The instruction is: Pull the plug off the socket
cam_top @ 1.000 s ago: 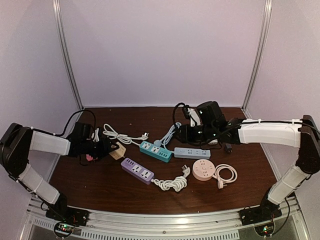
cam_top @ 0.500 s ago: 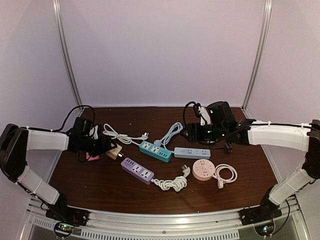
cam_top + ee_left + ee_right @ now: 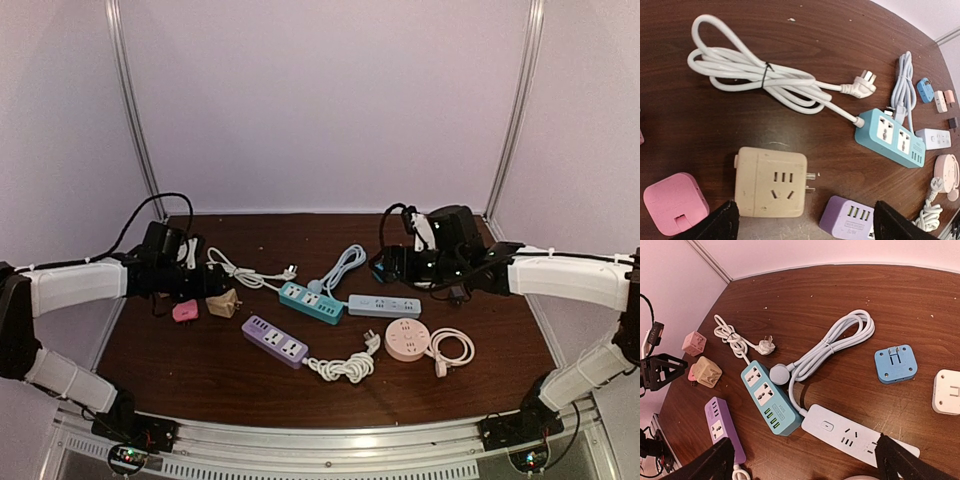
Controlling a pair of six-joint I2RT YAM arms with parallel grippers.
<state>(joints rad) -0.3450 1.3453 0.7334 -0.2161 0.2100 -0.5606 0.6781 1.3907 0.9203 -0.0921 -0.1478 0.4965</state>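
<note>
the round plug (image 3: 779, 374) lies unplugged just behind the teal strip (image 3: 769, 397) in the middle of the table (image 3: 200, 370). from where i stand, the right gripper (image 3: 804, 437) hangs over the pale blue strip (image 3: 850, 432) with its fingers spread wide and nothing between them; the plug lies ahead of them and a little left, well apart. the left gripper (image 3: 804, 204) is spread wide too and empty, with the beige cube (image 3: 771, 182) just ahead of its fingers and the teal strip off to their right.

i count four power strips: teal, pale blue, the purple strip (image 3: 273, 341) and the round pink socket (image 3: 407, 339). three cubes: one beige and two pink, the near pink cube (image 3: 675, 202) beside the beige and the far pink cube (image 3: 693, 343) farther back. near the right arm lie a blue adapter (image 3: 895, 364) and a white adapter (image 3: 947, 392).
</note>
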